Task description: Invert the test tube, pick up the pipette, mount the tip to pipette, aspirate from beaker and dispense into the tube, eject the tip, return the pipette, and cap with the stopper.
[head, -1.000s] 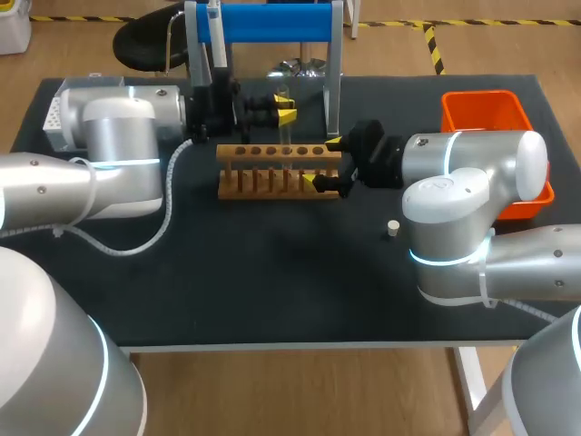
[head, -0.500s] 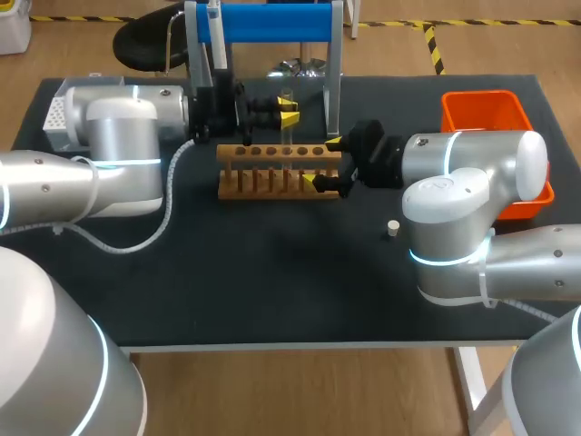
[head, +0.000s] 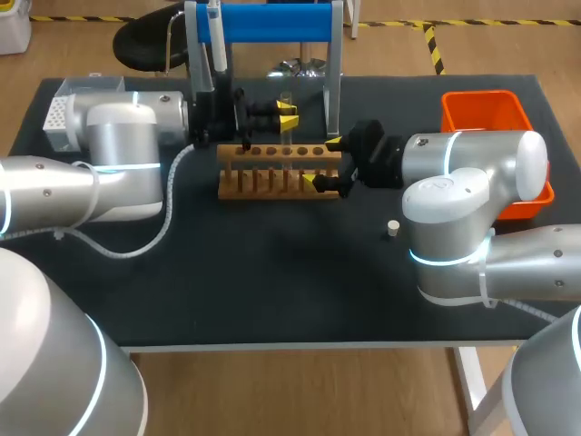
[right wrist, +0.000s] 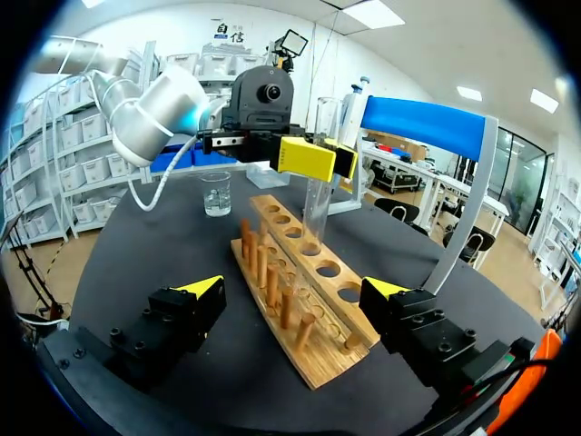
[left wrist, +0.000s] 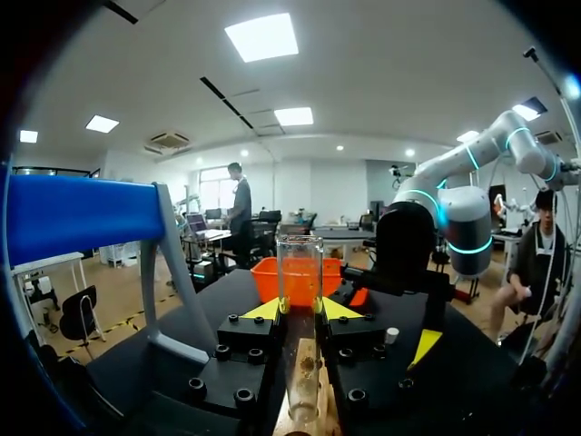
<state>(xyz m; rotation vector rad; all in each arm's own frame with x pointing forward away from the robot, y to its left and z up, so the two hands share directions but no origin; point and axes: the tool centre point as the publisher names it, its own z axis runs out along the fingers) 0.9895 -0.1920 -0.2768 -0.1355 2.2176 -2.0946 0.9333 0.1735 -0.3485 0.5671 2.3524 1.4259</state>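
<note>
My left gripper (head: 287, 113) is shut on a clear test tube (head: 285, 98), held upright over the wooden rack (head: 272, 173). In the left wrist view the tube (left wrist: 300, 300) stands mouth-up between the yellow tips of the left gripper (left wrist: 300, 310). Its rounded end is down at the rack (left wrist: 307, 425). My right gripper (head: 324, 162) stands open around the rack's right end; the rack (right wrist: 295, 300) lies between its fingers, untouched. The pipette (head: 215, 32) hangs on the blue stand (head: 272, 23). The beaker (right wrist: 216, 193) stands beyond the rack. A small stopper (head: 393, 228) lies on the mat.
An orange bin (head: 486, 116) sits at the table's back right, behind my right arm. A white box (head: 68, 109) is at the back left. The blue stand's legs flank the rack's far side.
The left arm has shifted slightly with the tube still in its grip. The right arm has not moved.
</note>
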